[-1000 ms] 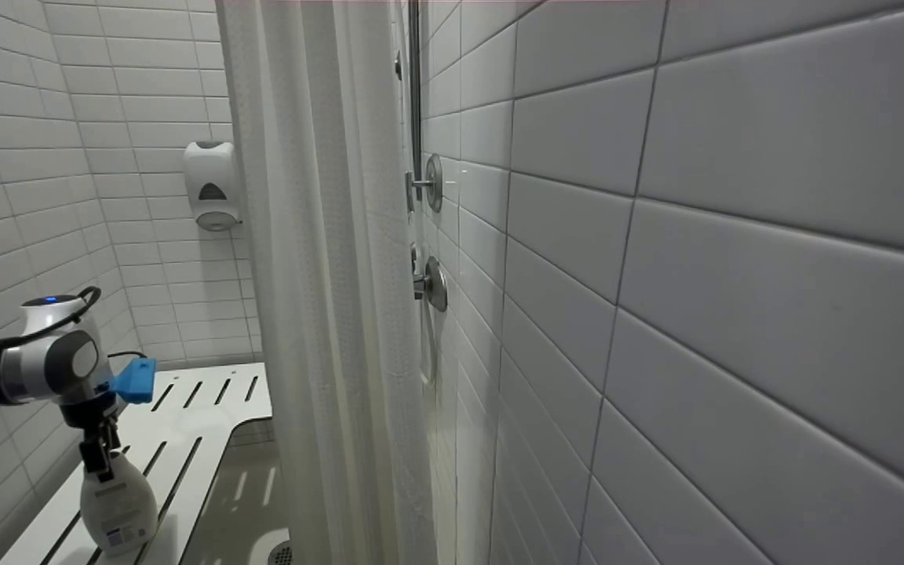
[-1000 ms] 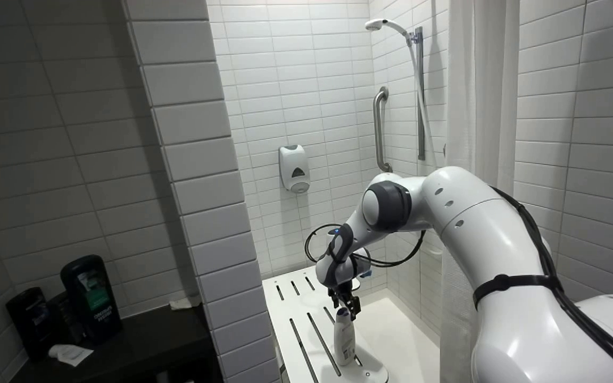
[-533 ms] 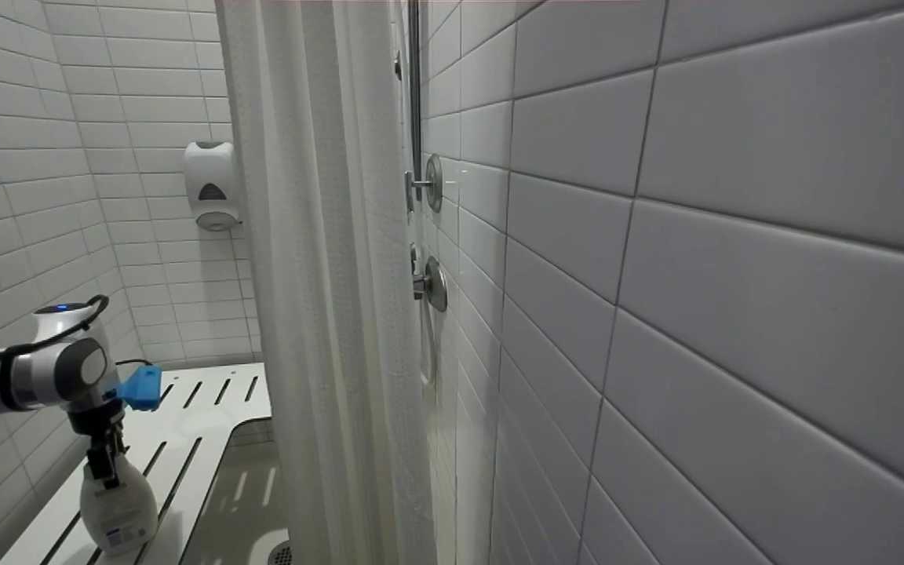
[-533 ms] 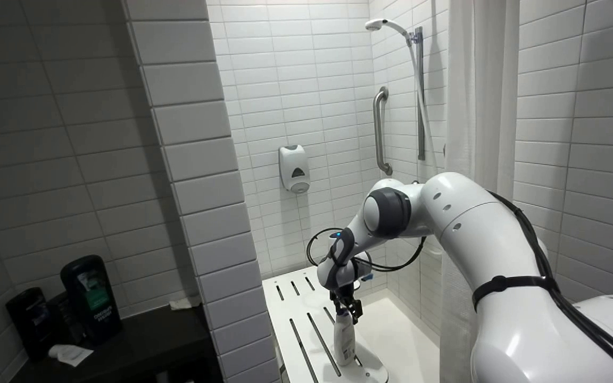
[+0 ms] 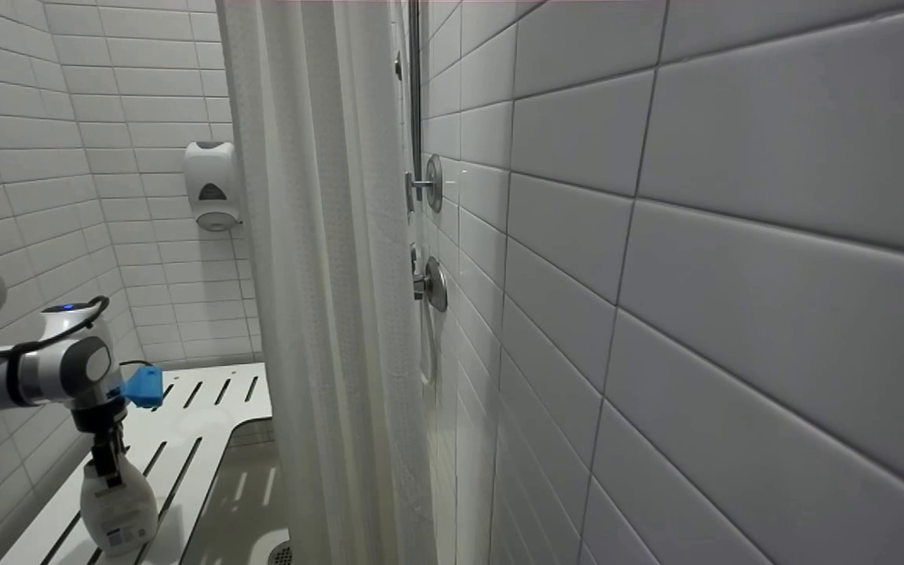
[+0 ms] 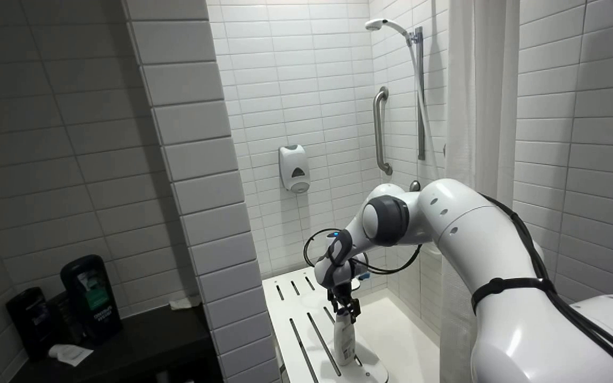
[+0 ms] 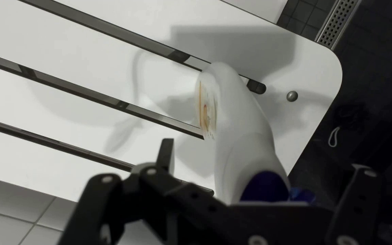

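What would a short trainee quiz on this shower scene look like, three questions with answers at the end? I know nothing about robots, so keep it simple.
1. True or false: the white bottle stands on the slatted bench.
2. Choose one: what colour is the white bottle's cap?
A) yellow
B) dark violet-blue
C) bright red
3. In a word: in the wrist view, is the gripper, the black claw, open or shut?

Key:
1. True.
2. B.
3. Open: its fingers are spread apart, and a gap shows between one of them and the white bottle.
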Robot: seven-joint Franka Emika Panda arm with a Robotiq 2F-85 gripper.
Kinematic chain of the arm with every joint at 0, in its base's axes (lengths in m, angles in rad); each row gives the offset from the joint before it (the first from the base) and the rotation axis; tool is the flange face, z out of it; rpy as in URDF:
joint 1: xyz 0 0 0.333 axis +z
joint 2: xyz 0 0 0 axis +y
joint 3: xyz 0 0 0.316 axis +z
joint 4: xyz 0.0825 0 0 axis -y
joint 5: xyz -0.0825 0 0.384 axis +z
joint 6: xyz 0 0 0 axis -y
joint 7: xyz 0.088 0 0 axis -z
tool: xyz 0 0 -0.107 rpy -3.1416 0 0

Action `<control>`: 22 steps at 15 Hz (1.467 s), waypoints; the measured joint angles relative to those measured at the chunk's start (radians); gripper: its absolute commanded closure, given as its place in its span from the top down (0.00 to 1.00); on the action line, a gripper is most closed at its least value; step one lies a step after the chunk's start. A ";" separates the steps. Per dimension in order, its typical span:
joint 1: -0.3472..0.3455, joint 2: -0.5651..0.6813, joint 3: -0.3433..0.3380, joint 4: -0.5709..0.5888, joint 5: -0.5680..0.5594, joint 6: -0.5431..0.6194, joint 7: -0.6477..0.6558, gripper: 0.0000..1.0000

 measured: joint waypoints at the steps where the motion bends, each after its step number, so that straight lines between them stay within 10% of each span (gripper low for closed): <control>1: 0.000 0.007 0.000 0.014 0.000 -0.008 -0.003 1.00; 13: 0.010 0.079 -0.001 0.126 0.000 -0.108 -0.036 1.00; 14: 0.013 0.080 -0.002 0.130 0.000 -0.110 -0.036 0.75; 22: 0.023 0.094 -0.003 0.162 0.000 -0.133 -0.035 0.21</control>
